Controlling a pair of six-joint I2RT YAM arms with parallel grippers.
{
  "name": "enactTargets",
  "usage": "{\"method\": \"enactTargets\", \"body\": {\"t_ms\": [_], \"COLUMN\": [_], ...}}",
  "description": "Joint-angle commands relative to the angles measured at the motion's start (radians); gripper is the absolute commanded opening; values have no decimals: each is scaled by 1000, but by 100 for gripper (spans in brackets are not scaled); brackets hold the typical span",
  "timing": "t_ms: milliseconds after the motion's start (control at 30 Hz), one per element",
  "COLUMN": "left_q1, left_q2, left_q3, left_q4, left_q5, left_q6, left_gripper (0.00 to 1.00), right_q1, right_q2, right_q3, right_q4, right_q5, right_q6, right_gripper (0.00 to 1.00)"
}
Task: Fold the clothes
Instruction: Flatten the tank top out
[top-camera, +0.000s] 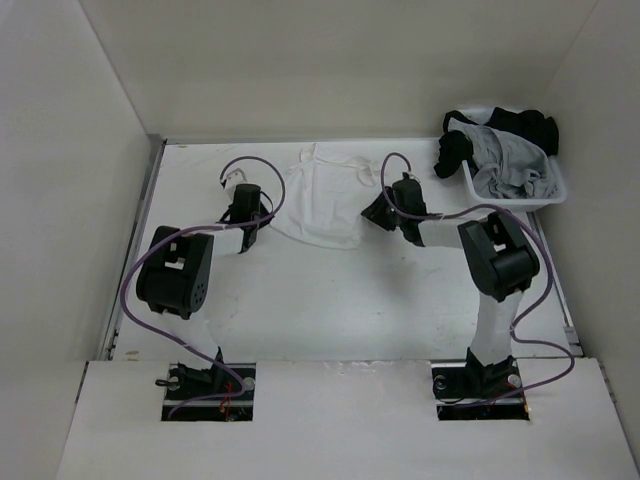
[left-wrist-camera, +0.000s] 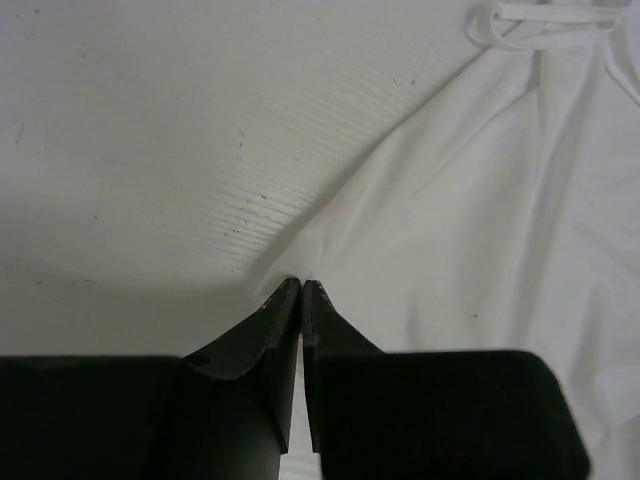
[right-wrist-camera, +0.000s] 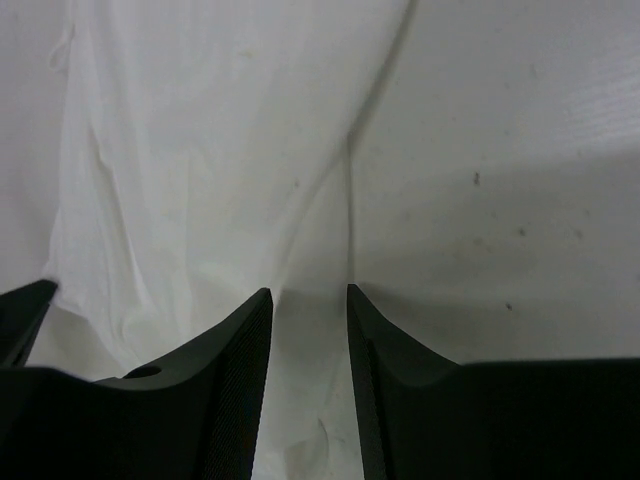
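- A white sleeveless top (top-camera: 322, 200) lies spread on the tabletop (top-camera: 330, 300).
- The left tool (top-camera: 260, 221) is at its left edge, the right tool (top-camera: 373, 212) at its right.
- A white basket (top-camera: 515, 203) at the right rear holds a grey garment (top-camera: 505, 160) and black garments (top-camera: 525, 125).

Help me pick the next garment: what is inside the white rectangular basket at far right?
A crumpled grey fabric garment and black garments spilling over the rim of the basket. Anything beneath them, and the floor, is hidden.
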Motion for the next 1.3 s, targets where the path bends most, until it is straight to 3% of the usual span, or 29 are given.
{"method": "enactTargets", "body": {"t_ms": [0,133,333,467,600,700,800,1033,1167,1267], "left_q1": [-9,-13,-16,-11,1,3,3,4,7,7], "left_q2": [-72,-110,-310,-490,-601,-605,-578,-546,-556,-569], "left_q3": [-25,-60,-158,-232,-292,-324,-353,-385,-404,-416], "left_q4": [57,65,53,9,-45,-51,-50,-51,-51,-51], "left_q5": [3,9,-1,-9,-1,8,31,58,72,77], "left_q6": [-33,-50,-87,-100,-97,-96,-102,-103,-114,-120], "left_gripper": [4,4,2,2,2,2,2,3,3,3], "right_q1": [-5,-10,30,128,203,188,138,20,7,33], "right_q2": [49,60,-328,-653,-839,-821,-680,-260,-284,-402], "right_q3": [102,139,-134,-258,-352,-395,-380,-124,-105,-221], "right_q4": [37,6,-4,-216,-353,-333,-263,-114,-100,-106], "right_q5": [-15,-15,29,45,75,81,68,9,25,43], "right_q6": [56,67,-56,-140,-148,-137,-142,-137,-127,-147], "right_gripper": [36,2,0,0,1,1,1,6,29,34]}}
